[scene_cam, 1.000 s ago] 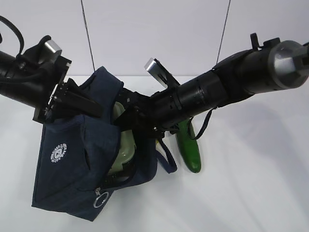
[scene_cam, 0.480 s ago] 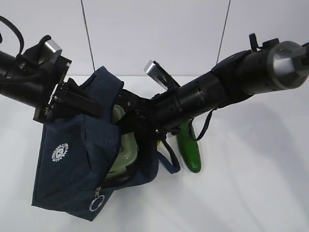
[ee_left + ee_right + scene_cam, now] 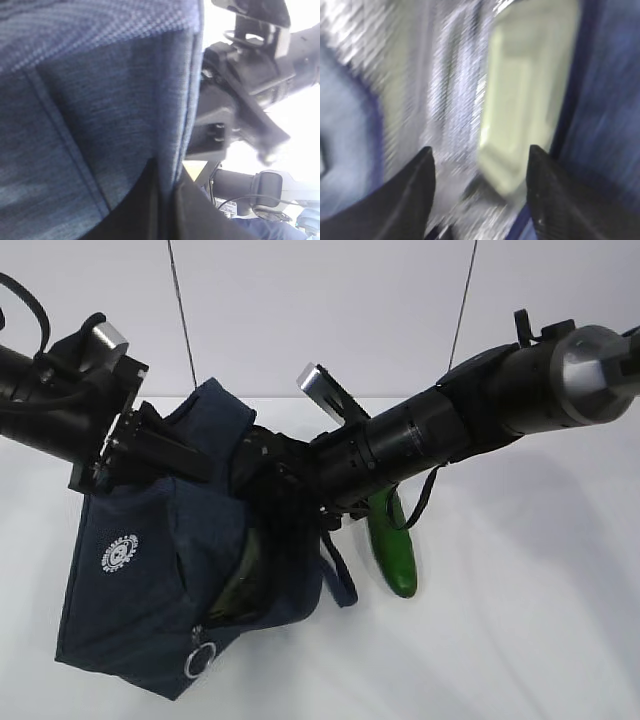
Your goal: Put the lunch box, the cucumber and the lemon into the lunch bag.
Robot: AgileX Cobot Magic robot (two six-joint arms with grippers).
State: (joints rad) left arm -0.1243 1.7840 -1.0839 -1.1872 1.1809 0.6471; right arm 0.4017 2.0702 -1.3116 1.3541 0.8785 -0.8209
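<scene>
Gaping right gripper over ribbed pale lunch box; left gripper pinching navy fabric lunch bag.

Lunch box inside lunch bag

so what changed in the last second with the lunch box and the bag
The lunch box sank deeper into the lunch bag, now barely showing from outside, and the bag sagged lower. The right gripper is open, with the box free beyond its fingers. The left gripper still holds the bag's rim; the cucumber has not moved.
</scene>
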